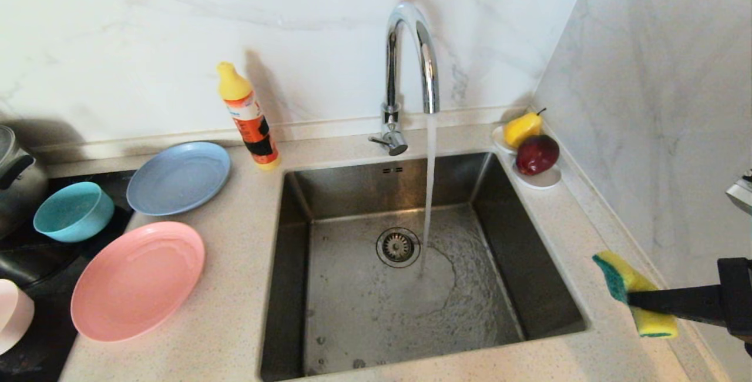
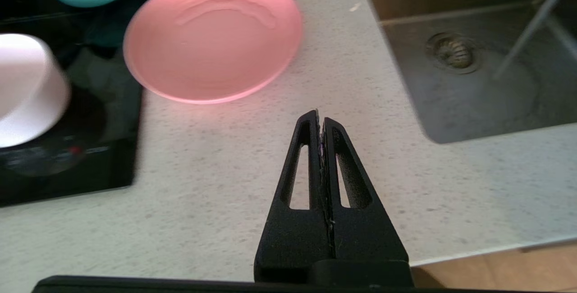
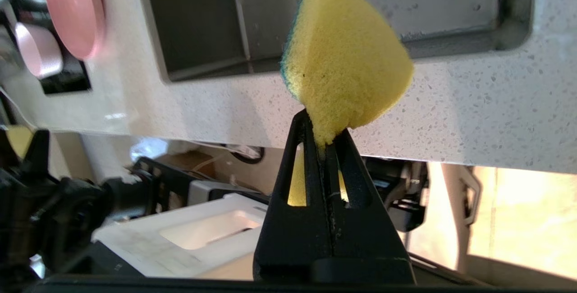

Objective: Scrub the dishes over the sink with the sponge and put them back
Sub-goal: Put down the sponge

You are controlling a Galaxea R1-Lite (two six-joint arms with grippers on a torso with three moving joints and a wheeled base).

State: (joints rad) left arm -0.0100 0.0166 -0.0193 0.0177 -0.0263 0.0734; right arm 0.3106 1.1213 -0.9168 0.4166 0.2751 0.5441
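Note:
The sink (image 1: 352,311) sits mid-counter, and water runs from its chrome faucet (image 1: 411,64). The dishes lie to its left: a grey-blue plate (image 1: 179,177), a teal bowl (image 1: 73,211), a salmon-pink plate (image 1: 138,281) and a pale pink bowl (image 1: 12,314) at the view's edge. My right gripper (image 1: 631,300) is shut on the yellow-green sponge (image 1: 628,288) above the counter right of the sink. In the right wrist view the sponge (image 3: 347,63) bulges from the gripper (image 3: 322,126). My left gripper (image 2: 320,119) is shut and empty over the counter, just short of the salmon-pink plate (image 2: 212,36).
An orange detergent bottle (image 1: 247,114) stands behind the sink's left corner. A white dish (image 1: 543,179) with a pear and an apple sits at the back right. A black cooktop (image 1: 35,264) and a steel pot (image 1: 17,176) are far left. A marble wall closes the right side.

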